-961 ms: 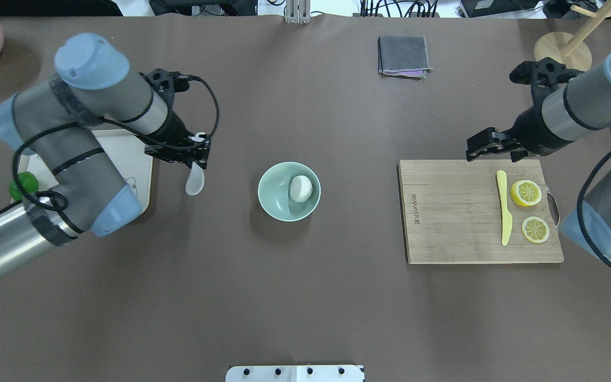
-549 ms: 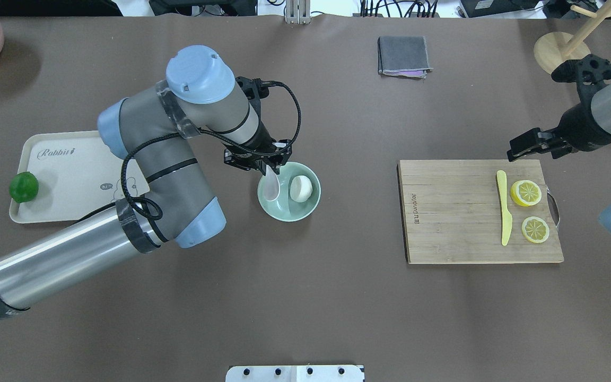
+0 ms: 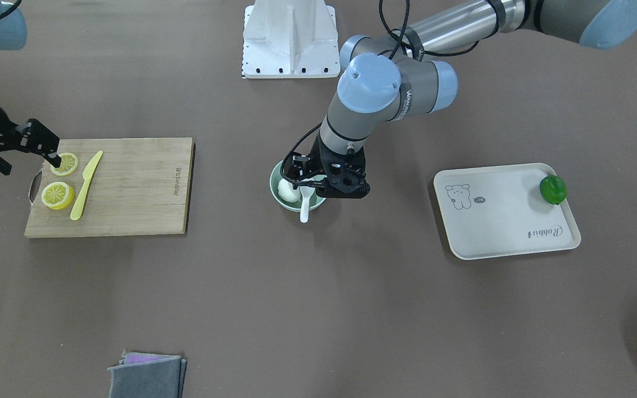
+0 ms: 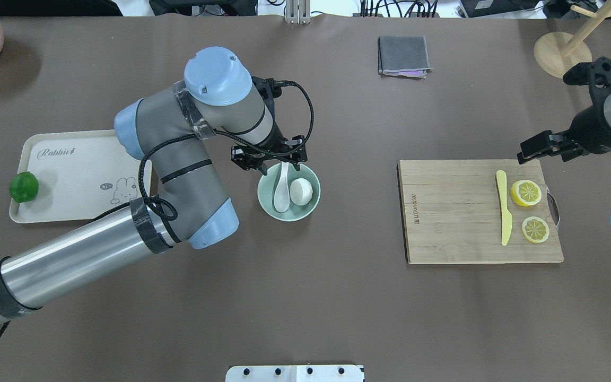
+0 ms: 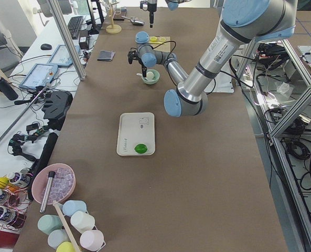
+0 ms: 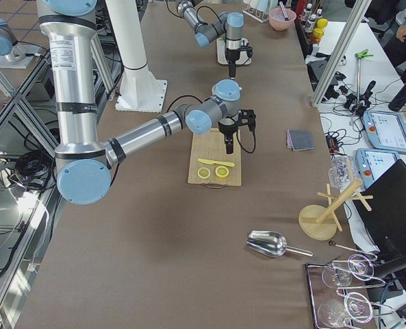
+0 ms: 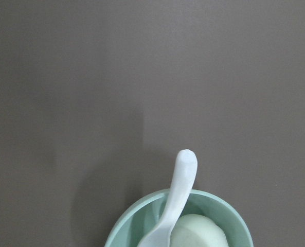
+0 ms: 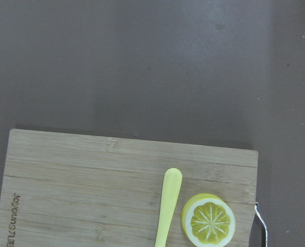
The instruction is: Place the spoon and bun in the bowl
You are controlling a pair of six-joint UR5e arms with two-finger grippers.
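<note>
The mint-green bowl (image 4: pixel 267 202) stands at mid-table. The white bun (image 4: pixel 302 191) sits in its right half. The white spoon (image 4: pixel 281 193) lies in its left half, scoop down, handle leaning on the far rim. My left gripper (image 4: pixel 269 161) hovers over that rim, open, and the spoon is free of it. In the front-facing view the spoon (image 3: pixel 304 208) pokes over the bowl's (image 3: pixel 275 190) rim beside the bun (image 3: pixel 286 190), under the left gripper (image 3: pixel 330 186). The left wrist view shows the spoon handle (image 7: pixel 180 191), bowl (image 7: pixel 224 204) and bun (image 7: pixel 197 234). My right gripper (image 4: pixel 547 150) is open and empty above the table, just beyond the cutting board's far right corner.
A wooden cutting board (image 4: pixel 448 212) at the right carries a yellow-green knife (image 4: pixel 504 208) and two lemon slices (image 4: pixel 526 192). A cream tray (image 4: pixel 72 175) with a green lime (image 4: pixel 23 187) lies at the left. A folded grey cloth (image 4: pixel 403 55) lies at the back.
My left arm carried the spoon from beside the tray to the bowl and let it go; the spoon now rests inside. My right arm drew back to the right.
</note>
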